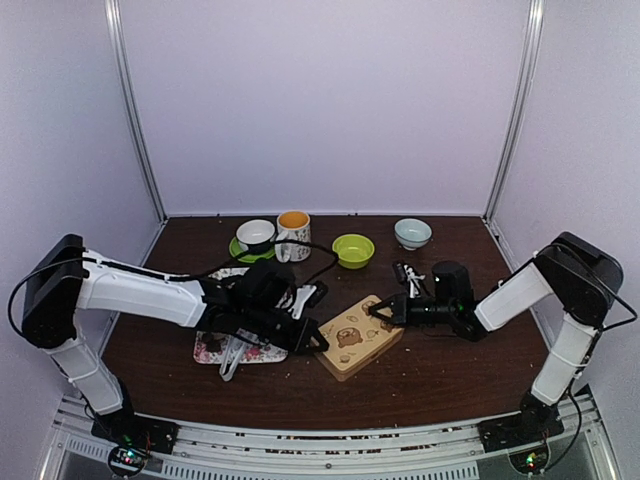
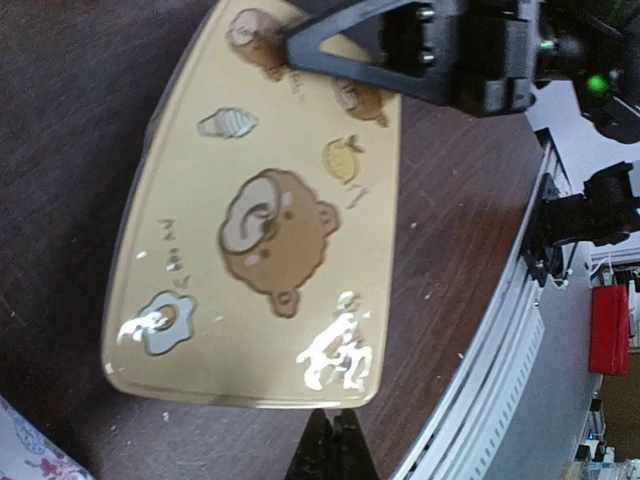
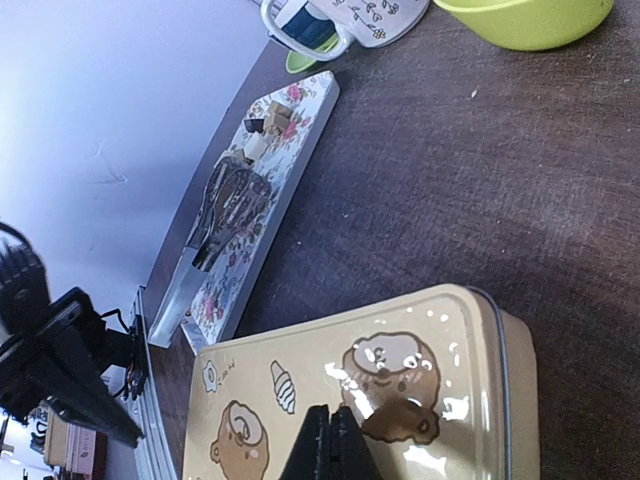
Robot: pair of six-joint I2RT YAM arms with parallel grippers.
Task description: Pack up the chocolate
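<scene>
The chocolate (image 3: 268, 122) is a few small brown lumps at the far end of a floral tray (image 3: 295, 150); in the top view my left arm hides it. A tan tin lid (image 1: 350, 335) with bear prints lies on its tin in the middle of the table. My left gripper (image 1: 322, 342) is shut and empty, its tips (image 2: 335, 445) at the lid's (image 2: 260, 230) left edge. My right gripper (image 1: 378, 312) is shut and empty, its tips (image 3: 330, 440) over the lid (image 3: 400, 370) near its right end.
Slim silver tongs (image 3: 225, 205) lie on the floral tray (image 1: 215, 348). Along the back stand a white cup on a green saucer (image 1: 256, 235), a mug (image 1: 293, 232), a green bowl (image 1: 353, 250) and a pale blue bowl (image 1: 412, 233). The small black-and-white object (image 1: 408, 272) behind my right gripper is its wrist camera.
</scene>
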